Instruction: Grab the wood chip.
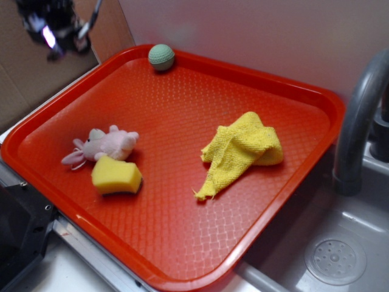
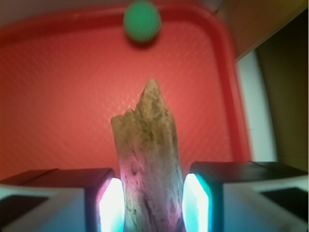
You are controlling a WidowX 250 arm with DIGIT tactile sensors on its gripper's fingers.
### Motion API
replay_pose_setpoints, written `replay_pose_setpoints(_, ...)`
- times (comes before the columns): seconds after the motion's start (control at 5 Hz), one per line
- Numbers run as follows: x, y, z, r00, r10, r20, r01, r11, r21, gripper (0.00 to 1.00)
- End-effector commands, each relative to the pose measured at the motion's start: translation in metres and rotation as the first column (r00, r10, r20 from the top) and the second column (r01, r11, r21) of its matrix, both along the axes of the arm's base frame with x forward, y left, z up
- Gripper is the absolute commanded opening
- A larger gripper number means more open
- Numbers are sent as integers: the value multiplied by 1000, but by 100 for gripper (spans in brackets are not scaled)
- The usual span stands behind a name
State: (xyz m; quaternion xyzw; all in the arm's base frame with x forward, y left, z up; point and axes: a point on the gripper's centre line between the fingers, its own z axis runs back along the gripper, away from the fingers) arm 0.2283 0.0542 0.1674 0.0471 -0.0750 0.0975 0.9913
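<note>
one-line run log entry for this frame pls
phase: grasp done | pincer: shut on rough brown-grey wood chip | chip: lifted above red plastic tray | task: chip in hand

On the tray [image 1: 292,182]: ball [image 1: 161,56] touching the far rim, near the far left corner. Plush toy [image 1: 106,145] near the left edge, with sponge block [image 1: 116,175] just before it, touching. Cloth [image 1: 243,151] toward the right edge, well apart from both. Above the far left corner (raised off the tray), wood chip [image 2: 149,159] between the fingers of the gripper [image 2: 154,205], pointing toward the ball.
</note>
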Motion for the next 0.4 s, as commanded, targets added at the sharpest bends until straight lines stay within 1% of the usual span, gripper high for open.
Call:
replay_pose_setpoints(0.0,-8,-5,89,993,7,117,0,998,-63,0)
replay_pose_setpoints(0.2,-12,-6,82,994,8,112,-1,998,-56,0)
